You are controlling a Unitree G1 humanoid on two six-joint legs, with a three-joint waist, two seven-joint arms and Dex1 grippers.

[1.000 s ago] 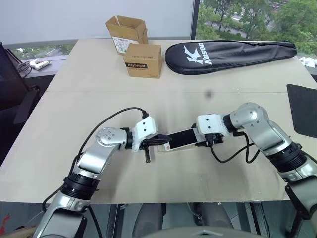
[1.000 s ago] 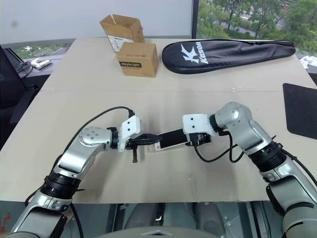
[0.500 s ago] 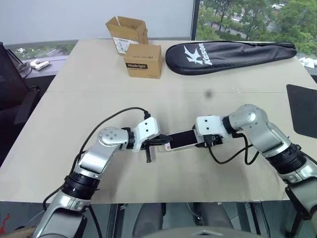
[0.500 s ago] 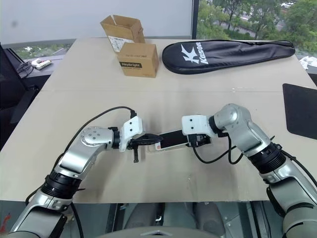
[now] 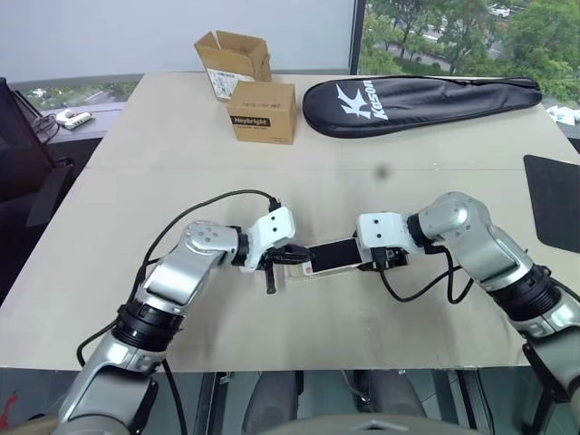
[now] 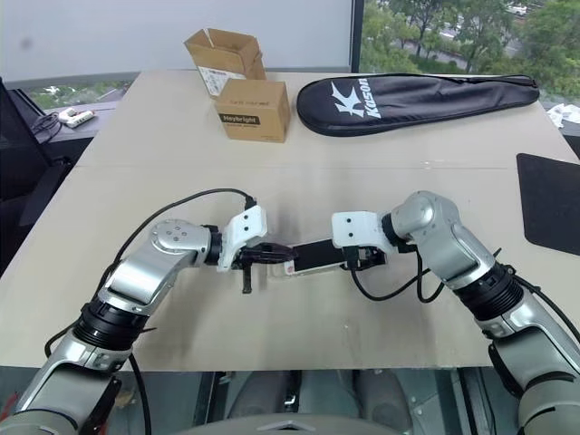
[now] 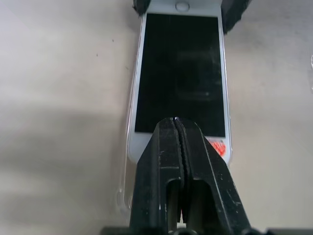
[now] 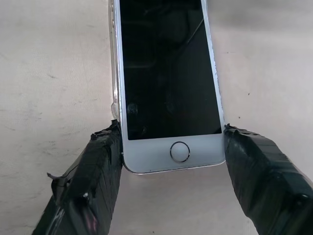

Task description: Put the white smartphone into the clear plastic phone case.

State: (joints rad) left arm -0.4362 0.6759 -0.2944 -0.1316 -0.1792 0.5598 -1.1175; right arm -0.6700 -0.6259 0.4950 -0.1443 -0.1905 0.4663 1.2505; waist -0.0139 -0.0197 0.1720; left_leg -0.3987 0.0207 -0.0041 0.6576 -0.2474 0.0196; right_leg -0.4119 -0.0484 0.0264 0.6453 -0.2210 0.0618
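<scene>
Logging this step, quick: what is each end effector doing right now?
Left end effector: shut, tips on the white smartphone.
Right end effector: gripping the smartphone's sides at the home-button end.

A wide beige worktop (image 5: 181, 163) runs back to a window (image 5: 453, 27) with green trees beyond and daylight coming in. A pale wall panel (image 5: 172, 32) stands beside it. A dark chair (image 5: 23, 145) sits off one side; a black mat (image 5: 555, 195) lies at the other edge.
</scene>
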